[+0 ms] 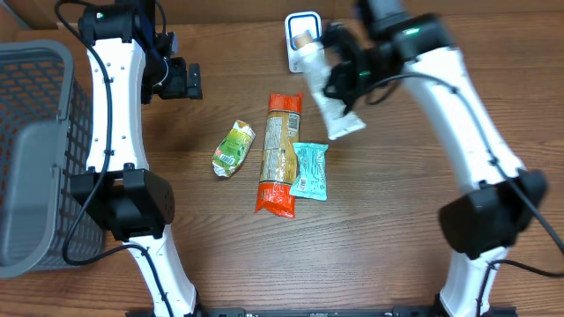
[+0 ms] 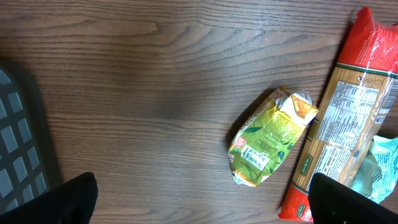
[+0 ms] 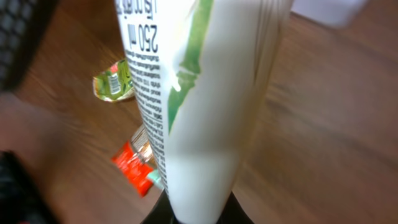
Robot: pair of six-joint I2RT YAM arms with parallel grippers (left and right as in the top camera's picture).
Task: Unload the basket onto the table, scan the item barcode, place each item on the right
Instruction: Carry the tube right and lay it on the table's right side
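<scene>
Overhead, the brown wood-grain table (image 1: 370, 246) fills the whole view, with a grey mesh basket (image 1: 35, 70) standing at its left edge. My right gripper (image 1: 339, 79) is clamped on the white tube (image 1: 328, 101), holding it up off the wood just beside the white scanner (image 1: 302, 31) at the far edge. My left gripper (image 1: 181, 81) hangs over bare boards, fingers (image 2: 68, 202) spread wide and holding nothing. Mid-table lie a green pouch (image 1: 233, 148), a long red packet (image 1: 279, 154) and, touching it, a teal packet (image 1: 309, 170).
</scene>
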